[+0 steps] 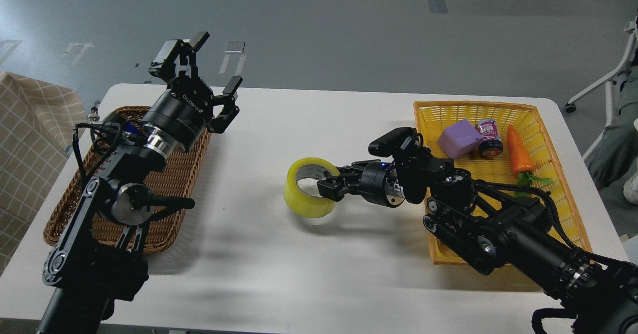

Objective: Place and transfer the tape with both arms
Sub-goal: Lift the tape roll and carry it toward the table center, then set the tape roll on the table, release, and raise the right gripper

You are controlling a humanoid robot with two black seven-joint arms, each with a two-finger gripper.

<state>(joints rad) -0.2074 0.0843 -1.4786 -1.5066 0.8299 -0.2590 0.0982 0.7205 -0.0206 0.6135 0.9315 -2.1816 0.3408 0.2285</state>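
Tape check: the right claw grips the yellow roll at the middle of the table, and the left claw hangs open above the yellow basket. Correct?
Not quite. In the head view the left claw hangs open above the brown wicker basket, not the yellow basket, which sits at the right. The rest holds: the right claw grips the tape at mid-table.

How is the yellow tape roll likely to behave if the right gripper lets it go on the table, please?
The tape looks tilted, gripped through its wall by the right gripper, so it may tip flat. Being round, it could roll on the white table. It probably stays rigid.
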